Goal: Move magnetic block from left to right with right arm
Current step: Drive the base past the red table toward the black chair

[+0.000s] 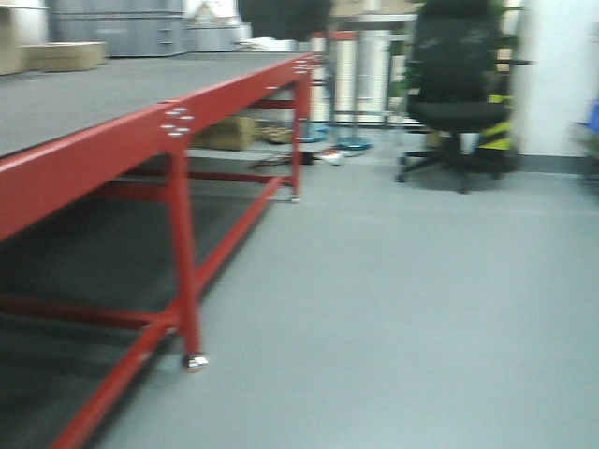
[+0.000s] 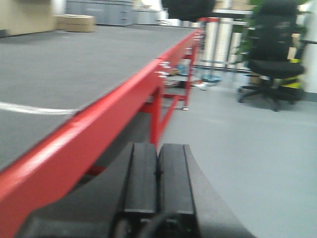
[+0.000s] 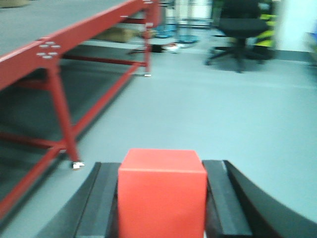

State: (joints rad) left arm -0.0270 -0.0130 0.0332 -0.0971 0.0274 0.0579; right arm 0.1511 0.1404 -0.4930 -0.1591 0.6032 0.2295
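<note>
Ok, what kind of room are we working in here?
Probably a lab or workshop rather than a home: a long red steel-framed workbench with a grey top, a black office chair on bare grey flooring, and a tan cardboard box toward the bench's far end.

The left gripper (image 2: 158, 148), bottom centre of its wrist view, has 2 matte black fingers (image 2: 142, 178). They are flat rectangular slabs with squared tips, backed by black flanks (image 2: 208, 206) that curve outward toward the bottom edge. A dark looped cable (image 2: 151, 224) shows, blurred, at that edge. The right gripper (image 3: 159, 166), along the bottom of its view, has 2 like black fingers (image 3: 98, 198) with curved flanks.
</note>
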